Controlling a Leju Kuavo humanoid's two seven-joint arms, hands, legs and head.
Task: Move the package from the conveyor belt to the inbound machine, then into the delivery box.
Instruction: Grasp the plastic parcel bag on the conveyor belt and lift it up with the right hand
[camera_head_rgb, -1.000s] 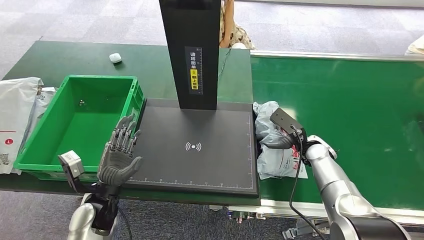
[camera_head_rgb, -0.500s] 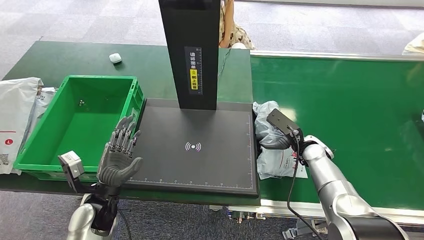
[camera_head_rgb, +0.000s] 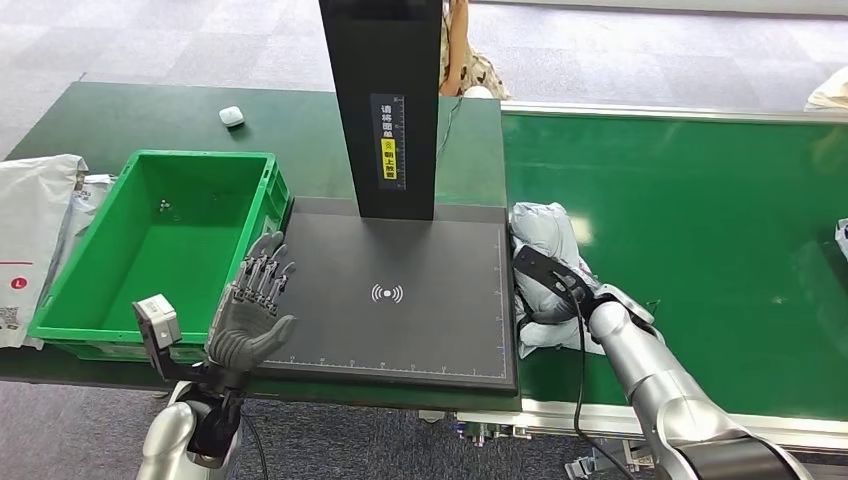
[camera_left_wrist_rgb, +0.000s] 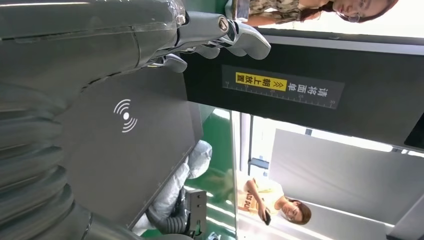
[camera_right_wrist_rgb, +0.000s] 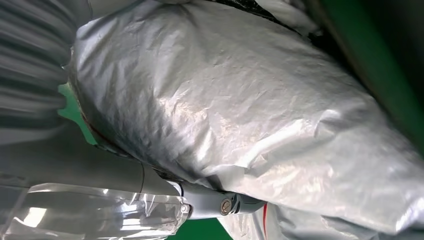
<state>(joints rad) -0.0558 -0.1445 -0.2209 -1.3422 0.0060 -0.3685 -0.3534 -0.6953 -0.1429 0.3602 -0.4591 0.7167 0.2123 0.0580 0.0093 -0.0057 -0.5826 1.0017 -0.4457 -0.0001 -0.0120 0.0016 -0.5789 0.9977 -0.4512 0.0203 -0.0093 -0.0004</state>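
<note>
The package (camera_head_rgb: 545, 262) is now gripped by the right hand (camera_head_rgb: 552, 290) and has been bunched upright on the conveyor belt (camera_head_rgb: 700, 220). The left hand (camera_head_rgb: 250, 320) is held open and empty, nearer the inbound machine (camera_head_rgb: 400, 300). Lifting seems imminent.

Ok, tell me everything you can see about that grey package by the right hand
The package is a soft, silver-grey plastic mailer bag, crinkled and shiny, bulging as if stuffed. It lies on the green conveyor belt, right against the edge of the black inbound machine's platform. The right hand is wrapped around it, with a finger pressed along its surface in the right wrist view. A flatter white part with red print shows beneath it; whether that is the same bag or another, I cannot tell.
</note>
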